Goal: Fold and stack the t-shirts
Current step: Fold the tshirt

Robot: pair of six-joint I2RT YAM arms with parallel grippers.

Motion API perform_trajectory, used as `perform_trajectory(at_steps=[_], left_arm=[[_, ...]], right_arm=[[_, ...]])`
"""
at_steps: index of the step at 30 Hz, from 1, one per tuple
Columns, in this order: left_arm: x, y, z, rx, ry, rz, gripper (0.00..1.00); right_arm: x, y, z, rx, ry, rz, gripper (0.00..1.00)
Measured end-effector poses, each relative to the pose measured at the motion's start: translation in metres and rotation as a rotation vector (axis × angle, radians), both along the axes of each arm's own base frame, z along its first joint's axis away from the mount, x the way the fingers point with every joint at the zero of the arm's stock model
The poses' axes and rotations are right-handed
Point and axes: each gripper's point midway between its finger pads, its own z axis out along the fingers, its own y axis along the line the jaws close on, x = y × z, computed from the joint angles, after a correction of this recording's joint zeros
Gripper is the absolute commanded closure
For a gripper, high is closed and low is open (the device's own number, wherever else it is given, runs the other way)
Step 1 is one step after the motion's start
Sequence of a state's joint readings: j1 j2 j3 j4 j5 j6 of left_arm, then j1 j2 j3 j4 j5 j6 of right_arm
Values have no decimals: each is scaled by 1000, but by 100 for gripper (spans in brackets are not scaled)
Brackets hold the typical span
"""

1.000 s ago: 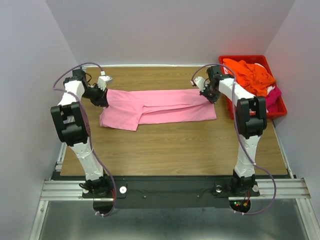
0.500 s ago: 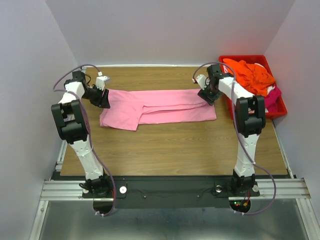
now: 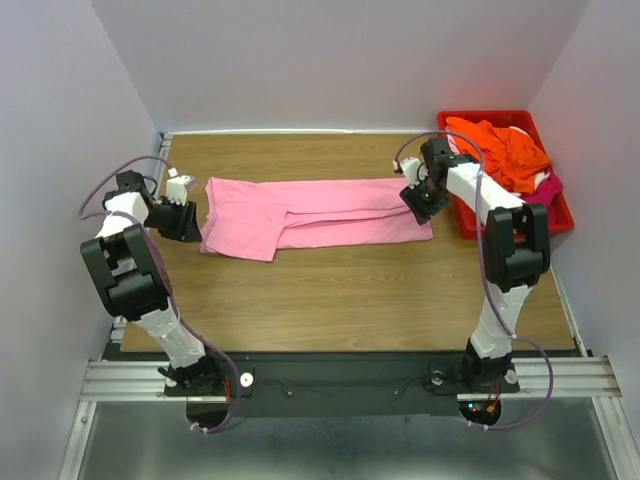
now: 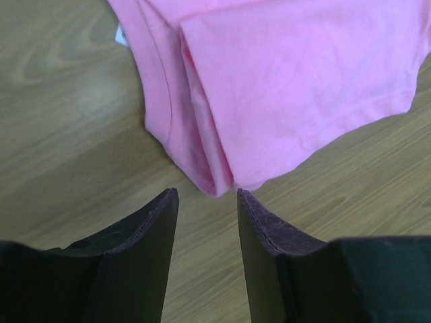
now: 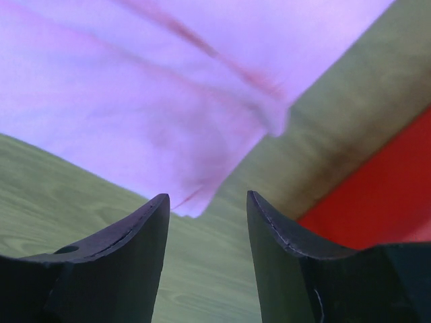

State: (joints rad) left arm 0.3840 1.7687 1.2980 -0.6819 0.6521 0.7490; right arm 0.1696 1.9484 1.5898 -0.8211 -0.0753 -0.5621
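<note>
Back wall (image 3: 340, 60): plain, matte, pale lavender-grey, rising behind the table's far edge.
Side walls: left wall (image 3: 50, 150) and right wall (image 3: 610, 150), the same pale colour.
Table (image 3: 340, 290): brown wood-grain top.
Near edge: silver aluminium rail (image 3: 120, 378) carrying a black plate (image 3: 340, 385).
Below: dull grey metal sheet (image 3: 340, 445).
Light: soft, even, faint shadows.

The left arm (image 3: 125, 270) rises from its base at the near left, with the elbow folded high by the left edge. Its forearm reaches toward the far side and then bends right. At its end the left gripper (image 3: 190, 222) points right and downward, jaws parted and gripping nothing.

The right arm (image 3: 505, 250) stands up from the near right, and its forearm runs far and left. The right gripper (image 3: 418, 203) tilts down and left, jaws likewise apart and holding nothing.
</note>
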Motion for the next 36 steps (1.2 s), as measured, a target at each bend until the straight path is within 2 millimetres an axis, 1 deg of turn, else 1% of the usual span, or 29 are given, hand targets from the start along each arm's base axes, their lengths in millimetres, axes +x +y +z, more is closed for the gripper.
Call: perform_trajectory(at_steps=[2, 5, 7, 13, 16, 17, 18, 19, 20, 21, 22, 23, 24, 26, 27, 30, 32, 35, 36], left_arm=[[-6, 2, -9, -4, 31, 13, 48], [-8, 4, -18, -7, 56, 25, 47], [-8, 4, -23, -11, 64, 26, 46], [-9, 1, -39, -41, 104, 24, 46], [-9, 0, -46, -51, 121, 26, 46], [-9, 0, -46, -52, 121, 26, 51], [-9, 0, -47, -54, 122, 26, 54], [-9, 0, -47, -56, 122, 26, 58], [-9, 0, -47, -57, 122, 27, 68], [-9, -1, -47, -59, 124, 29, 74], [-9, -1, -48, -59, 123, 26, 88], [-9, -1, -48, -61, 124, 25, 95], [-10, -2, -48, -65, 129, 29, 100], [-11, -2, -49, -62, 129, 17, 100], [-12, -2, -49, -61, 131, 15, 100], [-20, 0, -53, -61, 147, 17, 100], [-33, 2, -56, -62, 173, 23, 100], [-54, 5, -55, -51, 201, 27, 100], [-58, 5, -54, -49, 203, 25, 100]], right_arm=[[-15, -1, -17, 9, 68, -33, 43], [-20, -2, -30, 14, 116, -69, 42], [-21, -5, -35, 21, 130, -103, 42], [-21, -14, -37, 42, 141, -174, 43], [-28, -15, -43, 53, 167, -191, 47], [-33, -14, -47, 57, 185, -196, 48], [-35, -14, -49, 60, 192, -196, 54], [-38, -13, -53, 62, 209, -198, 57], [-41, -12, -56, 66, 219, -200, 61], [-42, -12, -59, 67, 227, -199, 65], [-43, -10, -59, 77, 231, -200, 76], [-43, -10, -59, 80, 232, -201, 81], [-43, -10, -59, 82, 232, -200, 90], [-43, -9, -59, 90, 236, -203, 98], [-43, -10, -59, 90, 236, -205, 99], [-45, -13, -59, 91, 232, -208, 99], [-49, -16, -59, 87, 228, -210, 99], [-64, -21, -60, 68, 244, -201, 99], [-71, -23, -60, 59, 249, -194, 99]])
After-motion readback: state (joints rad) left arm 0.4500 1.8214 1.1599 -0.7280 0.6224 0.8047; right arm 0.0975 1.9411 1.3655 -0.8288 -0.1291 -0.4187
